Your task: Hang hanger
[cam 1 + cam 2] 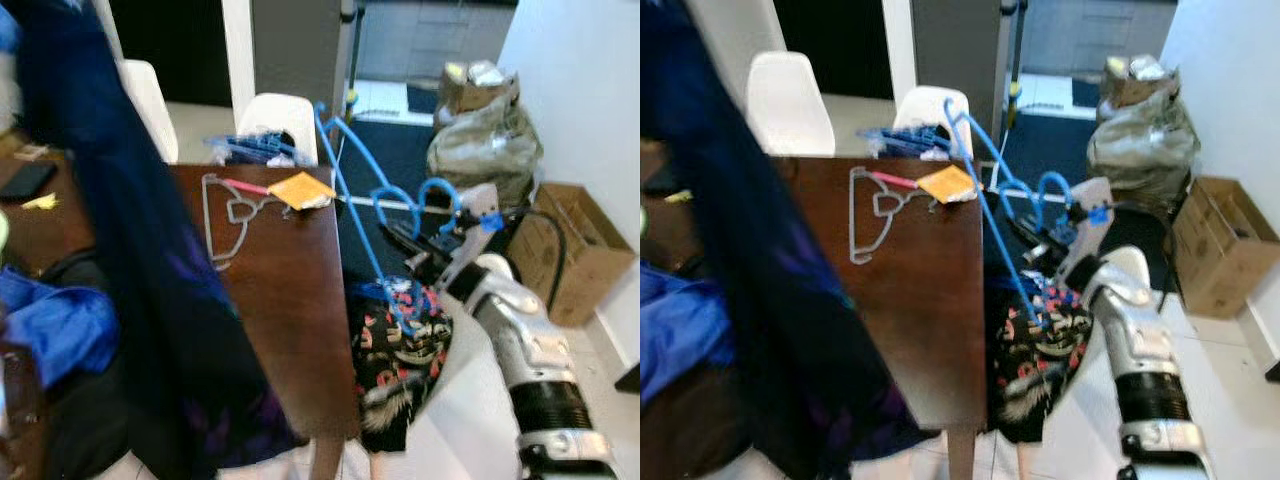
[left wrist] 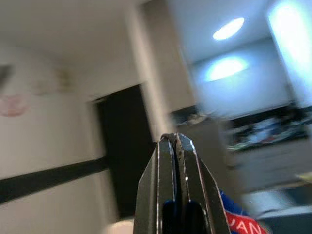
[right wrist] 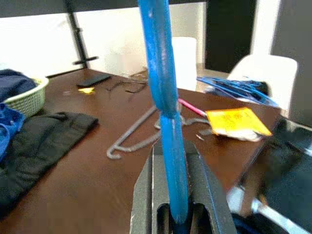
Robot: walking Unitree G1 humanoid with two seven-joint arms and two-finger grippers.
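Looking down from the head, the right gripper (image 1: 425, 262) holds a blue hanger (image 1: 350, 190) just off the right edge of the brown table (image 1: 290, 320), where a grey hanger (image 1: 225, 215) and a yellow packet (image 1: 301, 189) lie. From the right wrist, the hanger's blue bar (image 3: 165, 117) runs clamped between the fingers. From the left wrist, the left gripper (image 2: 175, 146) is pressed closed, pointing up toward the ceiling.

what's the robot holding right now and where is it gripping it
The right gripper is shut on a blue hanger, clamping one of its thin bars. The left gripper is shut; whether it holds anything cannot be told.
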